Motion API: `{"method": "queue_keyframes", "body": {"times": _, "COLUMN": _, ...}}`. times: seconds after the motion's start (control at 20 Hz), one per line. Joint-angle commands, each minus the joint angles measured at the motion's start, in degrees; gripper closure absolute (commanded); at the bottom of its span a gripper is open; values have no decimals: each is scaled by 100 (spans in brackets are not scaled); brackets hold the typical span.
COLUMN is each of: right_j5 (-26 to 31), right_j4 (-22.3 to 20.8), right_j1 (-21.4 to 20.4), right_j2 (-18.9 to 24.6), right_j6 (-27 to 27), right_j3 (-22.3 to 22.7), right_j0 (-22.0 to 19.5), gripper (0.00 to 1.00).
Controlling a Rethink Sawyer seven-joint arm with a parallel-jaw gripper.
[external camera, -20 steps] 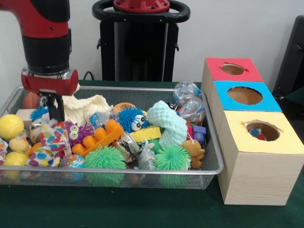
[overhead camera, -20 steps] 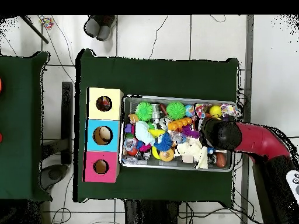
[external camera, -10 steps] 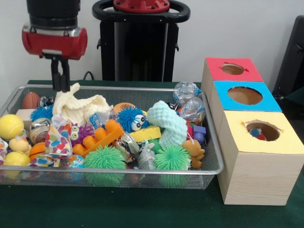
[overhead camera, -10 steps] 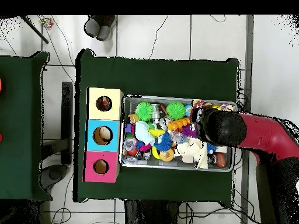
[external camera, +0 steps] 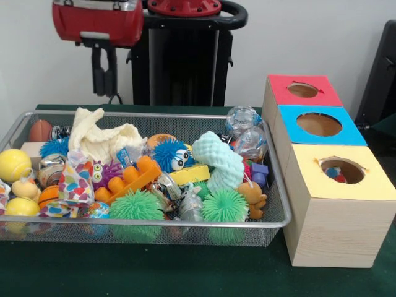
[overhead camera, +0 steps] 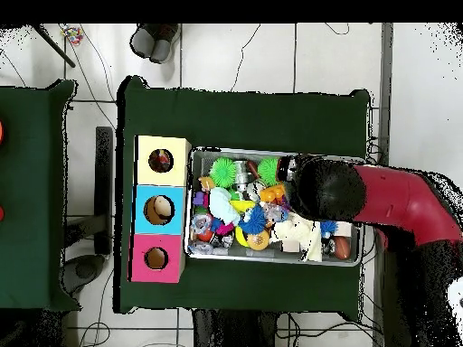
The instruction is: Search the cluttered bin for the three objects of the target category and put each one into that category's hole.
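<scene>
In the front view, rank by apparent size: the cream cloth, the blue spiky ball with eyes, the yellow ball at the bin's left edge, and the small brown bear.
1. Cream cloth, clearly largest.
2. Blue spiky ball.
3. Yellow ball, close to the blue one, so that order is unsure.
4. Brown bear, smallest, though nearest the camera.

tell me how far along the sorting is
Possibly started: something small and coloured shows inside the yellow box's hole, while the blue box's hole and red box's hole look empty. Nothing is in hand: the end effector hangs shut and empty above the wire bin. The bin is full of toys, so most of the searching remains.
</scene>
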Motion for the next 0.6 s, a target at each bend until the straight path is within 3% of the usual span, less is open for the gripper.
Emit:
{"method": "queue_keyframes", "body": {"times": 0.05, "right_j5": -277, "right_j4": -272, "right_j1": 1127, "right_j2": -150, "right_j6": 271, "right_j3": 233, "right_j0": 181, "gripper": 100}}
{"method": "queue_keyframes", "body": {"times": 0.2, "right_j5": -560, "right_j4": -392, "right_j1": 1517, "right_j2": -191, "right_j6": 194, "right_j3": 150, "right_j0": 148, "gripper": 100}}
{"method": "queue_keyframes", "body": {"times": 0.5, "right_j5": -721, "right_j4": -442, "right_j1": 1465, "right_j2": -330, "right_j6": 238, "right_j3": 153, "right_j0": 167, "gripper": 100}}
{"method": "queue_keyframes", "body": {"times": 0.55, "right_j5": -739, "right_j4": -424, "right_j1": 1451, "right_j2": -348, "right_j6": 279, "right_j3": 168, "right_j0": 175, "gripper": 0}}
{"method": "queue_keyframes", "body": {"times": 0.6, "right_j5": -697, "right_j4": -401, "right_j1": 1458, "right_j2": -332, "right_j6": 264, "right_j3": 183, "right_j0": 167, "gripper": 0}}
